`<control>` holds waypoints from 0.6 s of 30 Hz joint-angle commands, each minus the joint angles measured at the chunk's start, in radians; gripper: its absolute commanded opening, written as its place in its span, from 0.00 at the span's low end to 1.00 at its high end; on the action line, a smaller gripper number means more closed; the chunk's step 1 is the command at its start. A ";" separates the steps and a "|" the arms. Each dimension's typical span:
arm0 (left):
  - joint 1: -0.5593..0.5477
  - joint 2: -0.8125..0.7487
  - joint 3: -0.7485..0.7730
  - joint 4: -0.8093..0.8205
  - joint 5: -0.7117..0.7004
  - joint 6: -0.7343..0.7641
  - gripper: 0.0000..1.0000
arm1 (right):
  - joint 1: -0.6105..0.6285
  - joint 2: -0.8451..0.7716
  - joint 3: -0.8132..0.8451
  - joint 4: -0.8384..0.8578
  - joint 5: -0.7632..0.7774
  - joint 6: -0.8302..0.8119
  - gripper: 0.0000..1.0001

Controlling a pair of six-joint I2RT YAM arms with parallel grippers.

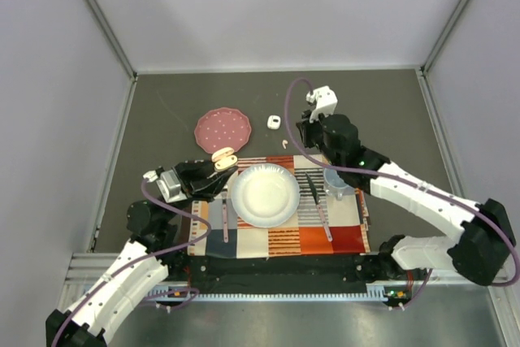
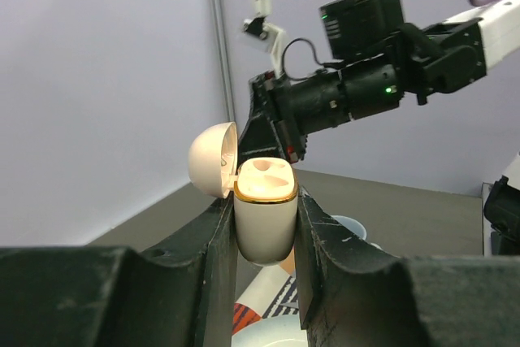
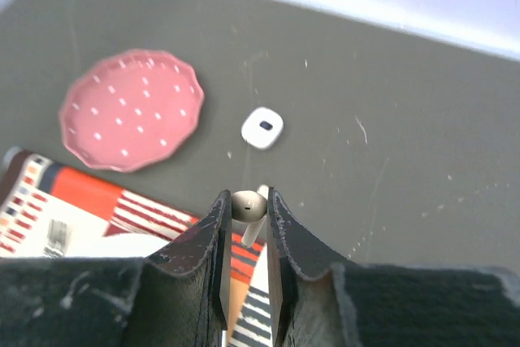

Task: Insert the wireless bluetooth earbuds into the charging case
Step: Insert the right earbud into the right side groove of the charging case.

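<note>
One peach earbud [image 1: 284, 143], one charging case [image 1: 223, 157]

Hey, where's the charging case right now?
In the top view, the charging case is held lid-open by the left gripper, between the pink plate and the white plate.

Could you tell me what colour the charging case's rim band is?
The rim band is gold, clearest in the left wrist view.
</note>
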 commanded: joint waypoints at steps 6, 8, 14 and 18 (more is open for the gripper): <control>-0.001 0.039 -0.019 0.126 -0.031 -0.030 0.00 | 0.128 -0.216 -0.116 0.347 0.132 -0.003 0.01; -0.002 0.040 -0.021 0.124 -0.034 -0.030 0.00 | 0.165 -0.245 -0.130 0.368 0.138 -0.027 0.00; -0.001 0.039 -0.025 0.115 -0.051 -0.019 0.00 | 0.225 -0.273 -0.099 0.378 0.121 -0.026 0.00; -0.001 0.045 -0.024 0.103 -0.054 -0.002 0.00 | 0.289 -0.260 -0.058 0.364 0.104 -0.026 0.00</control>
